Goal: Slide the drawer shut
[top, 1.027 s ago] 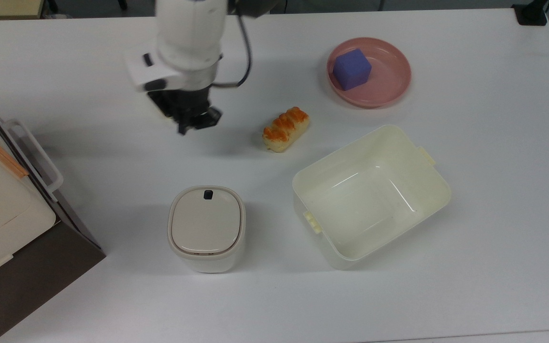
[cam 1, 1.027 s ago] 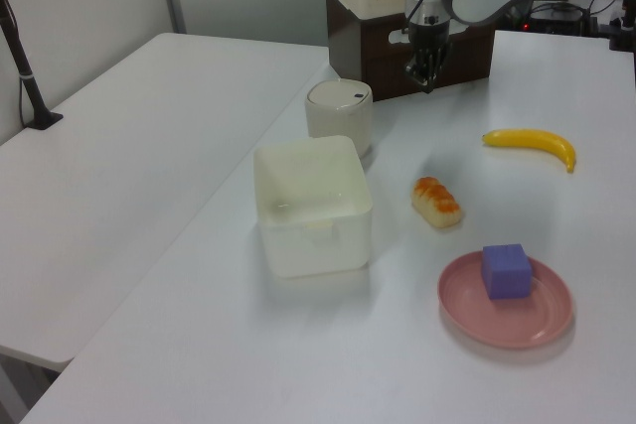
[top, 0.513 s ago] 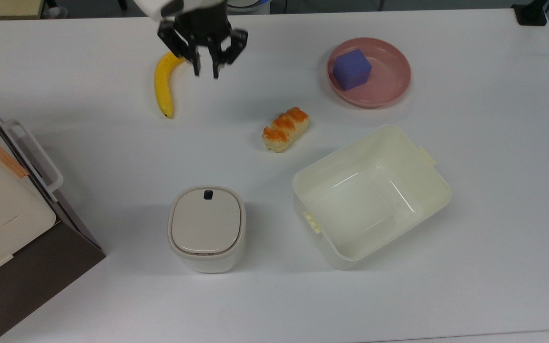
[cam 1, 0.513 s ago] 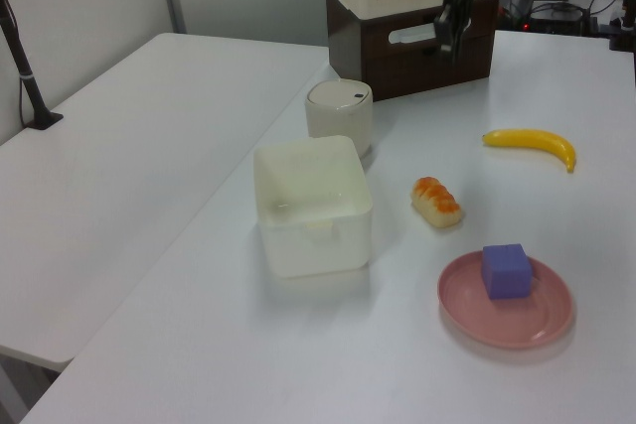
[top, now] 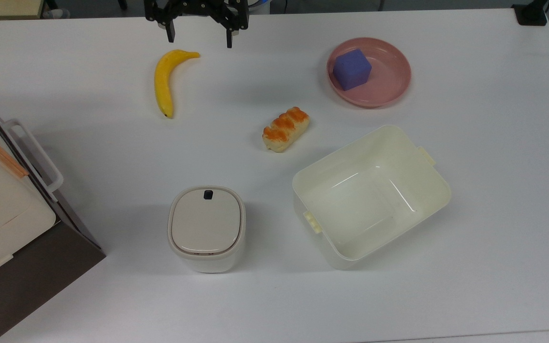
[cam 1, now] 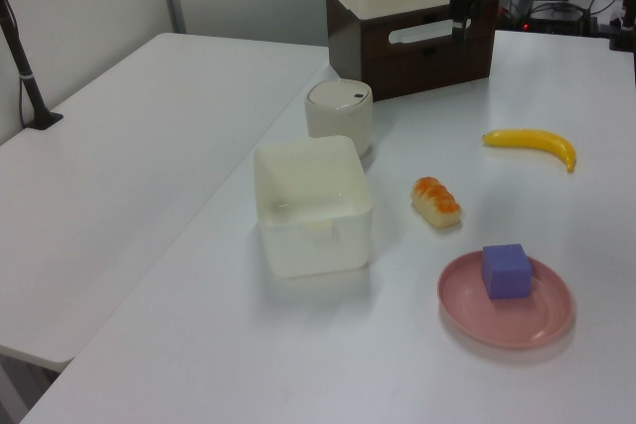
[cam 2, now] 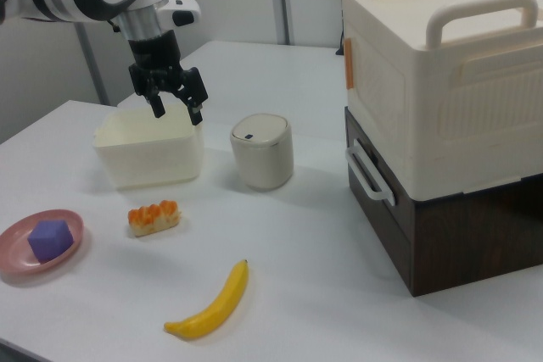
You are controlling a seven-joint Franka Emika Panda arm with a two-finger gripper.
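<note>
The drawer sits in the dark brown cabinet. Its dark front panel lies level with the cabinet face, and no light wood shows. Its white loop handle sticks out toward the table, also seen in the top view as the handle and in the left view as the handle. My gripper hangs open and empty at the top view's top edge, far from the drawer. In the right view the gripper hovers high above the table, in front of the cream tub.
A banana lies below the gripper in the top view. A bread roll, a cream open tub, a white lidded bin and a pink plate holding a purple cube stand on the table. A cream storage box tops the cabinet.
The gripper has moved away from the drawer side toward the top view's top edge, rising, and its fingers have spread wide. The banana it covered is now in view.
</note>
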